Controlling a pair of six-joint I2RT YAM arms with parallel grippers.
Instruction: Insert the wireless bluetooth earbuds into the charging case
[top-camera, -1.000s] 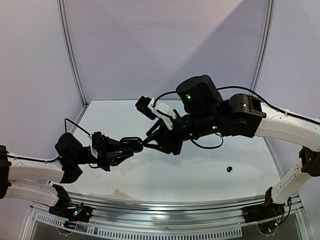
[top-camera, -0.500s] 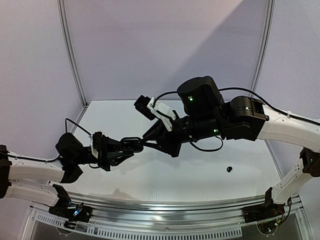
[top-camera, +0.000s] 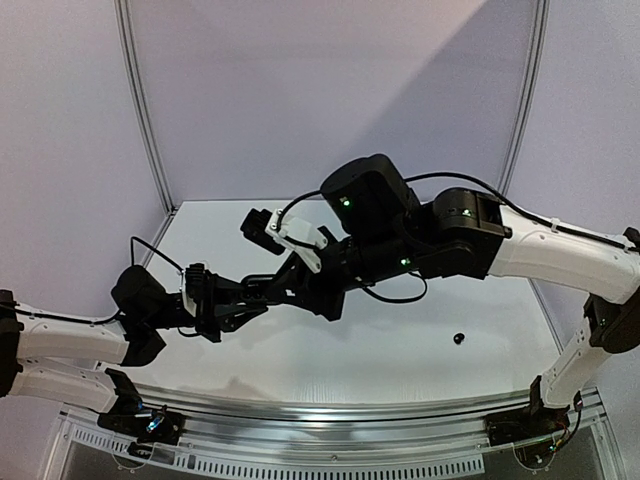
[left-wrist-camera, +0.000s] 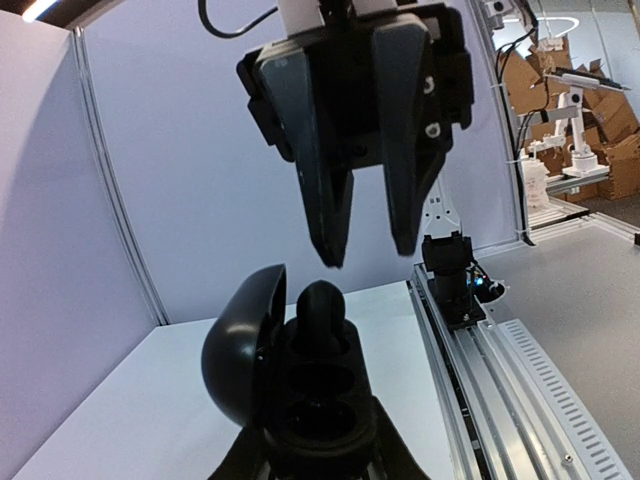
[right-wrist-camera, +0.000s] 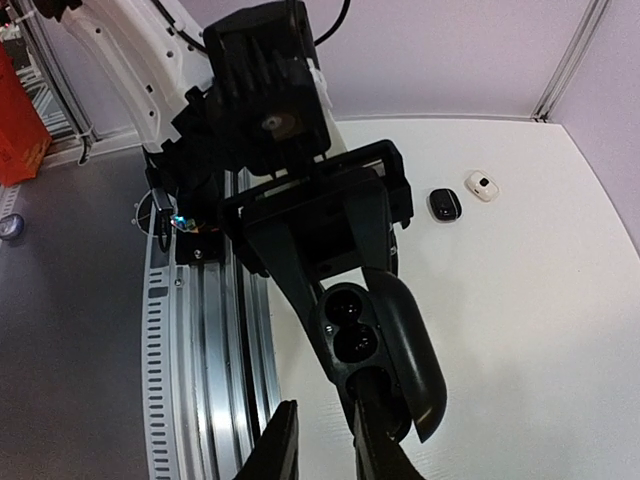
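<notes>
My left gripper (top-camera: 255, 296) is shut on the base of a black charging case (left-wrist-camera: 318, 385), held above the table with its lid (left-wrist-camera: 243, 340) swung open. A black earbud (left-wrist-camera: 322, 300) stands in the case's far hollow; the other hollows look empty. My right gripper (left-wrist-camera: 368, 248) hangs just above that earbud, fingers apart and holding nothing. In the right wrist view the case (right-wrist-camera: 358, 335) lies just beyond my right gripper (right-wrist-camera: 325, 398). Another small black earbud (top-camera: 458, 338) lies on the table at the right.
A small black oval object (right-wrist-camera: 444, 203) and a small white one (right-wrist-camera: 483, 186) lie on the table beyond the left arm. The aluminium rail (right-wrist-camera: 215, 330) runs along the table's near edge. White walls enclose the table.
My right arm has swung left and its fingers now stand over the held case. The left gripper and case have stayed put.
</notes>
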